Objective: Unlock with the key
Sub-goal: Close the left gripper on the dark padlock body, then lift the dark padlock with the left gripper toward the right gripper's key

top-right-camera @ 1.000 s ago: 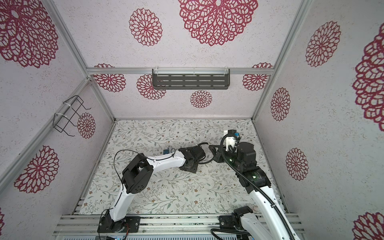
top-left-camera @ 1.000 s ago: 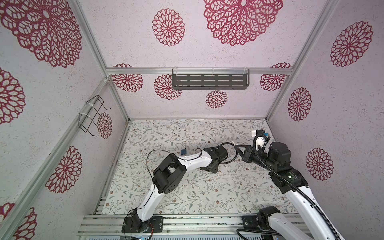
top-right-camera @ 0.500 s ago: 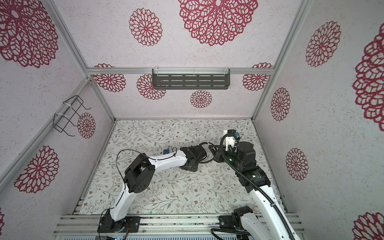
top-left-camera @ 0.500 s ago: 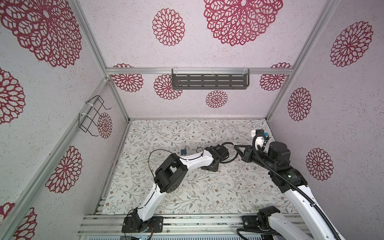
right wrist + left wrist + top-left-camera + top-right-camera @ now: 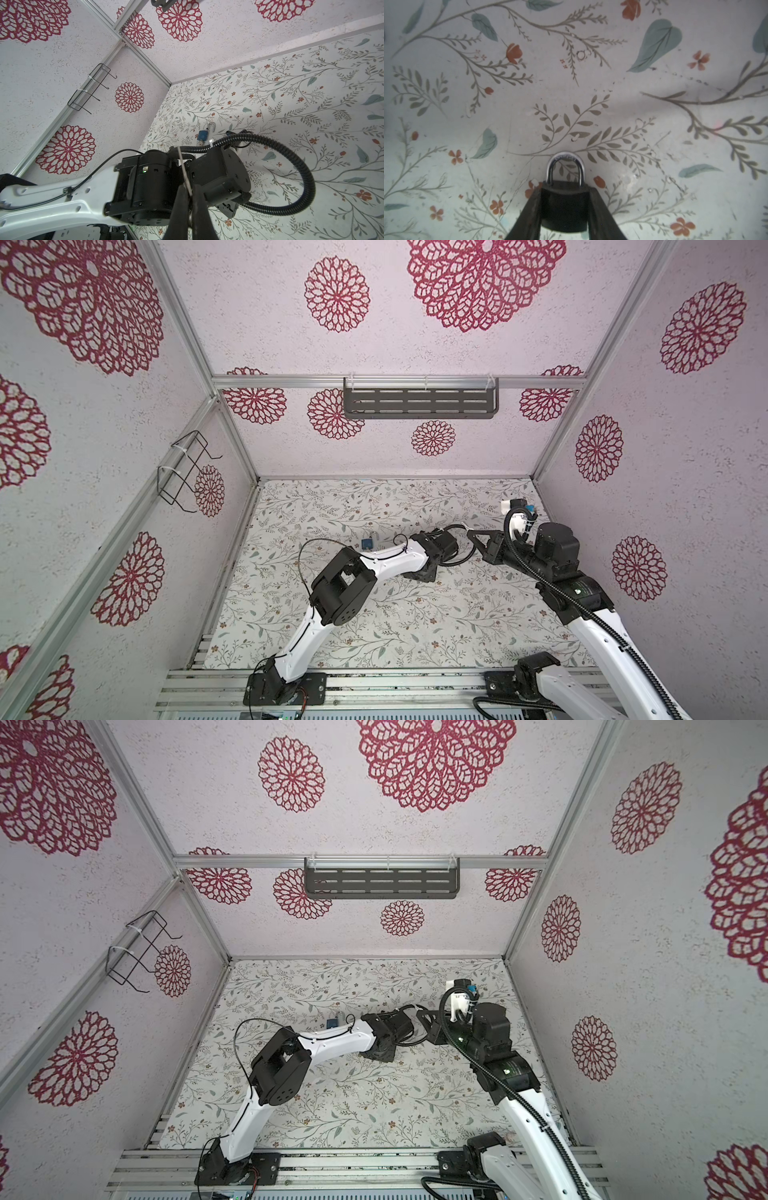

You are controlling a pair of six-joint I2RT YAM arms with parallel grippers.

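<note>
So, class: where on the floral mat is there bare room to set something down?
Free: the mat strip between the back wall and the arms; also the wide front stretch between left arm and right arm. Crowded: mid-mat, where both arms meet near the blue padlock.

2 white arms (image 5: pixel 395 562) — black joints (image 5: pixel 343 593), ribbed black cable (image 5: pixel 309 182).

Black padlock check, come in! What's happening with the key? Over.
Left pincer clamped on black padlock. Right pincer shut on key. Left arm's wrist right in front of key; blue padlock lies aside.
</note>
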